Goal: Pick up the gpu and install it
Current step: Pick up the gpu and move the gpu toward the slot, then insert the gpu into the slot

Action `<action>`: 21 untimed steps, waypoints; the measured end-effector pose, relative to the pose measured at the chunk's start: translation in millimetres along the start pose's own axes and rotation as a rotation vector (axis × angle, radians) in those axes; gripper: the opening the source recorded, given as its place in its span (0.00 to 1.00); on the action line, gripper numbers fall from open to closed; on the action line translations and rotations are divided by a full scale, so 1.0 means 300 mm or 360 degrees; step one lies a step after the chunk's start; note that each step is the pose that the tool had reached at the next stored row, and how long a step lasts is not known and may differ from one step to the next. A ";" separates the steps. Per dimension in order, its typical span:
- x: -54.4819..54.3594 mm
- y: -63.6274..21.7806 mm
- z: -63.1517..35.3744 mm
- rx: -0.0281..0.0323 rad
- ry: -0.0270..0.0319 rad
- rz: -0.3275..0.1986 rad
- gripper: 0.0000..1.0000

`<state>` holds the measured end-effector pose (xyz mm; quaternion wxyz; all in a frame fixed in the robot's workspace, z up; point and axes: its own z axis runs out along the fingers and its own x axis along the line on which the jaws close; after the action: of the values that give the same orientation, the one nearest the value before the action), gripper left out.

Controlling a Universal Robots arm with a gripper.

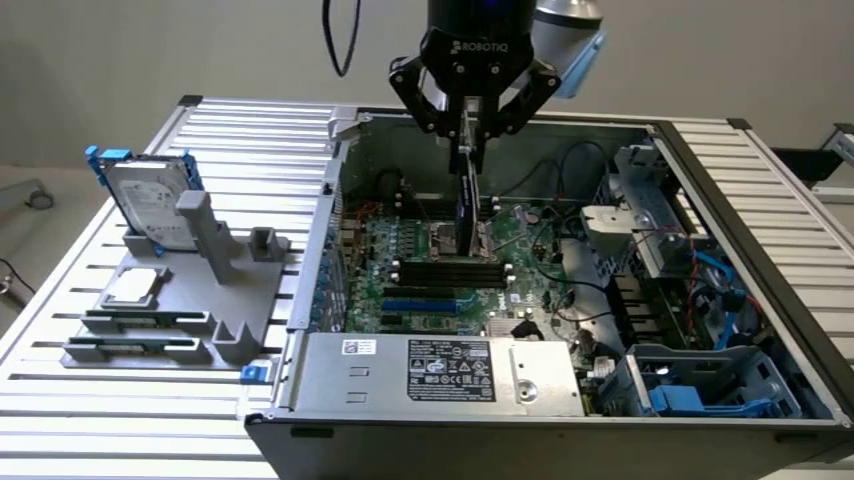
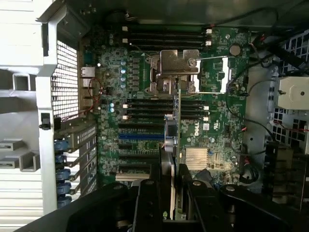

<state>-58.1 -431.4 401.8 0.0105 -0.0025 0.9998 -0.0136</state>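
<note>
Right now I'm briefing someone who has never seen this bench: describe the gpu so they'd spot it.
Find the open computer case. Over its motherboard the black gripper is shut on the gpu, a thin card held on edge. The hard drive and CPU chip sit outside, ungripped.

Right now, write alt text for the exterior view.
The gripper holds the gpu on edge, upright, over the motherboard inside an open computer case. On the exterior view's left, a grey fixture carries a hard drive with blue rails and a square CPU chip.

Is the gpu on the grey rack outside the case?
No, the gripper holds the gpu upright over the motherboard inside the case.
</note>
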 end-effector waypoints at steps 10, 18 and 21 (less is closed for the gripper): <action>0.000 0.000 0.000 -0.00002 0.00001 0.0000 0.26; 0.000 0.003 0.011 -0.00056 -0.00077 -0.0074 0.26; 0.001 0.003 0.021 -0.00150 -0.00118 -0.0162 0.26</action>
<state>-58.3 -430.7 395.4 0.0135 -0.0536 0.9984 -0.0094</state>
